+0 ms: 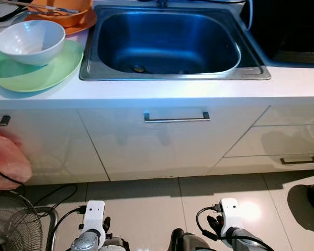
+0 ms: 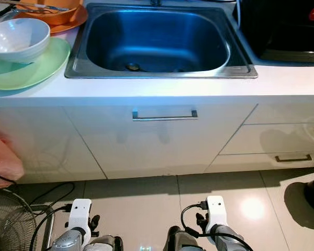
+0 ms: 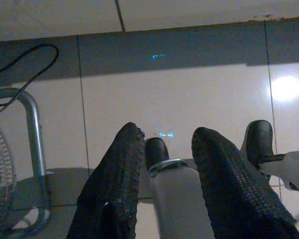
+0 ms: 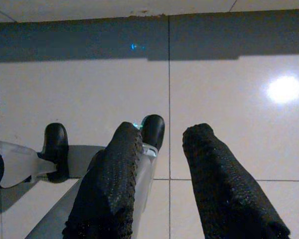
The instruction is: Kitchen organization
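Little looks done — the white bowl (image 1: 30, 41) sits on the green plate (image 1: 39, 70) on the desk (image 1: 172, 91), the sink (image 1: 167, 44) bare, and both arms hang low with the left tool (image 3: 164, 164) and right tool (image 4: 162, 159) parted, holding nothing.

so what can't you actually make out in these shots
- Orange dish: cut off by the head views' top edge; what lies in it is unclear.
- Faucet: cut off above the sink.
- Dark appliance right of the sink: too dark, cropped.
- Pink bag and fan: cut by the left edge.

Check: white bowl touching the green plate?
Touching. In the left eye view the white bowl sits directly on the green plate, no gap beneath it.
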`<state>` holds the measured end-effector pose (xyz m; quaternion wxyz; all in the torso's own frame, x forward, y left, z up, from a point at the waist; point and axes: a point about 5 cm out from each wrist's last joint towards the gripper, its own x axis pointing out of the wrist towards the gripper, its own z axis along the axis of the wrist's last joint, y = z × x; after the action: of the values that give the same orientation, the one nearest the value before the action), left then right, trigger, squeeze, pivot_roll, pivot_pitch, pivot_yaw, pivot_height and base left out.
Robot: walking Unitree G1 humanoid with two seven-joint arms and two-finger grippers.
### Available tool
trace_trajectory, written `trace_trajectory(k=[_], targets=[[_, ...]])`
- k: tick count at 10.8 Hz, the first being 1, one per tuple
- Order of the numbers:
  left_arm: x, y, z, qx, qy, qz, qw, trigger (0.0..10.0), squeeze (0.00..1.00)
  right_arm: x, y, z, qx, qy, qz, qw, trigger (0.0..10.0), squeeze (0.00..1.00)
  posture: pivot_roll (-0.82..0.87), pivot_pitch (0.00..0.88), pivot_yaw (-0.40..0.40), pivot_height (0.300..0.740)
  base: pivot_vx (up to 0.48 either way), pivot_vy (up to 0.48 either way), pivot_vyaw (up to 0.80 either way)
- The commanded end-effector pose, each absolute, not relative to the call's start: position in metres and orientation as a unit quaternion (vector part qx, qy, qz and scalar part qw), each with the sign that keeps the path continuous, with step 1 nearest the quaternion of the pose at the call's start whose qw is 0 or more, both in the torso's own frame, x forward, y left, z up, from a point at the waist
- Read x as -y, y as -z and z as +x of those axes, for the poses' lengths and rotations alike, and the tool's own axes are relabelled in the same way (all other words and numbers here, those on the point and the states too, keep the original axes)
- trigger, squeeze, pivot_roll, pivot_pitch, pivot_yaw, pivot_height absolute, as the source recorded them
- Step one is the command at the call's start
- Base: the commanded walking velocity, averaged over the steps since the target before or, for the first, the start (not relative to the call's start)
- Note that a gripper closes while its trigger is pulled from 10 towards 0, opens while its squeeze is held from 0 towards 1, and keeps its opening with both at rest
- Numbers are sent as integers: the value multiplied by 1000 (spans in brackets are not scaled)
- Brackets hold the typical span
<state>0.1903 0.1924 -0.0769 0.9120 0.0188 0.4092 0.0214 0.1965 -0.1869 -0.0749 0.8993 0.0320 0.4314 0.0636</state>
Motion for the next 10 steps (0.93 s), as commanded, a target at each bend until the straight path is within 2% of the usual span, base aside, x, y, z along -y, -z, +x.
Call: trace_trajectory(k=[1, 7, 10], targets=[[-193, 82, 180, -427, -21, 22, 904, 10000, 0, 190, 79, 188, -446, -62, 29, 892, 10000, 0, 135, 180, -47, 740, 0, 0, 0], [-198, 84, 175, -430, -36, 18, 902, 10000, 0, 186, 81, 184, -448, -66, 29, 891, 10000, 0, 137, 192, -51, 740, 0, 0, 0], [-192, 83, 179, -425, -31, 16, 904, 10000, 0, 193, 79, 187, -440, -43, 32, 896, 10000, 0, 95, 195, -50, 740, 0, 0, 0]])
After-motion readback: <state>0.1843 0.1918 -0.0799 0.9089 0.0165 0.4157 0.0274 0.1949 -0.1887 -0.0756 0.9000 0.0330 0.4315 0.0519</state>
